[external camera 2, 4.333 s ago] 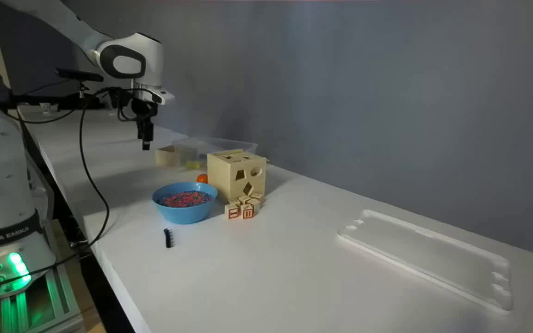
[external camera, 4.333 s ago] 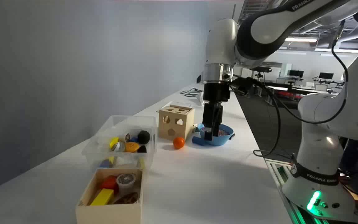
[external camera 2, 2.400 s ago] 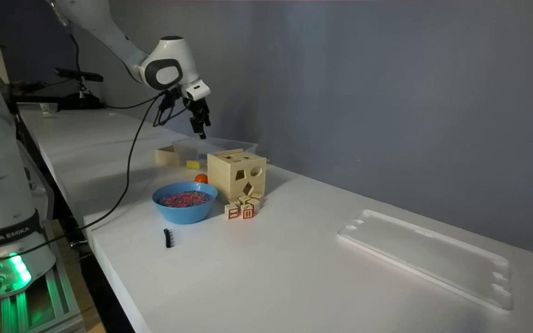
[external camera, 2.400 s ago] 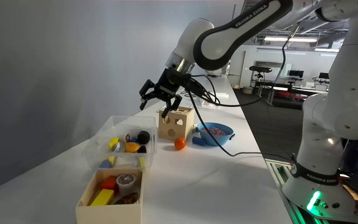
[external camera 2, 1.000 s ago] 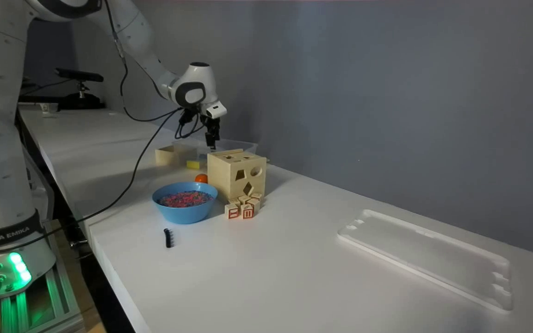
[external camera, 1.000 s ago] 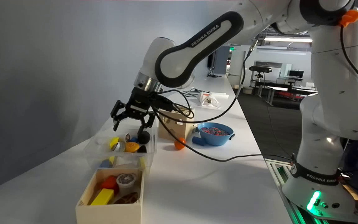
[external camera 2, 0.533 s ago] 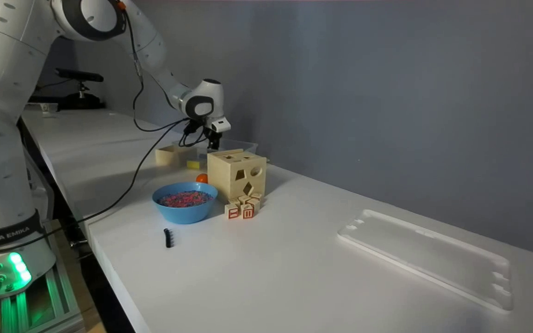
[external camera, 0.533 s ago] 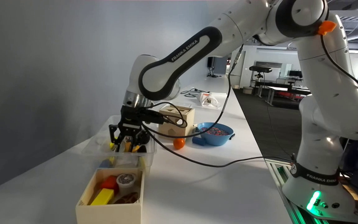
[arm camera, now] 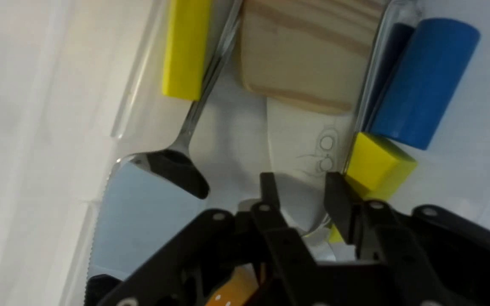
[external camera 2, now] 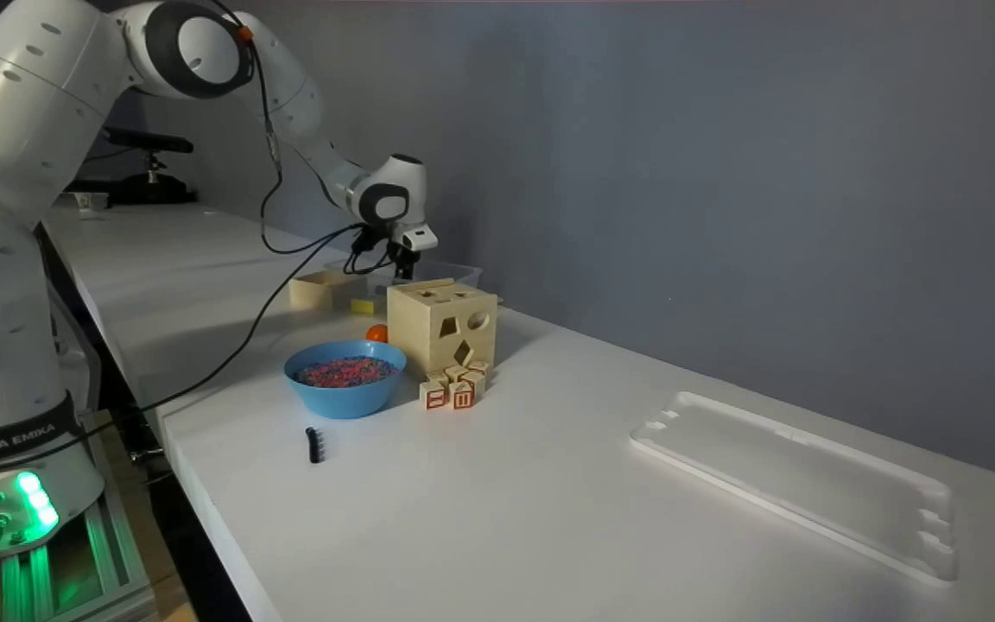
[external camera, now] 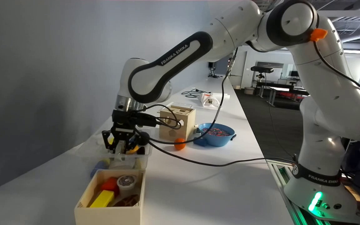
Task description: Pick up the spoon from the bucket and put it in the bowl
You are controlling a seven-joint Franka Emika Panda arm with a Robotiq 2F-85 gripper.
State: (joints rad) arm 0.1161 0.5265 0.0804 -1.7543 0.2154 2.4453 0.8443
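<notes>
Black 2-fingered gripper [arm camera: 301, 188] low in wrist view, fingertips parted, long-handled silver metal utensil [arm camera: 181, 146] left of centre in clear rectangular plastic tub [external camera: 89, 151], round blue bowl [external camera 2: 345, 400] centre-left in an exterior view

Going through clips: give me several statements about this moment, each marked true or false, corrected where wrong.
1. The gripper is at the clear tub, not the blue bowl. True.
2. The blue bowl is empty. False: it holds small red and blue bits.
3. The letter blocks sit inside the wooden cube. False: they are outside, beside it.
4. A round orange thing rests on the table near the wooden cube. True.
5. The fingers touch each other. False: they stand apart; whether they grip anything, I cannot tell.
6. A small black toothed piece lies on the table. True.
</notes>
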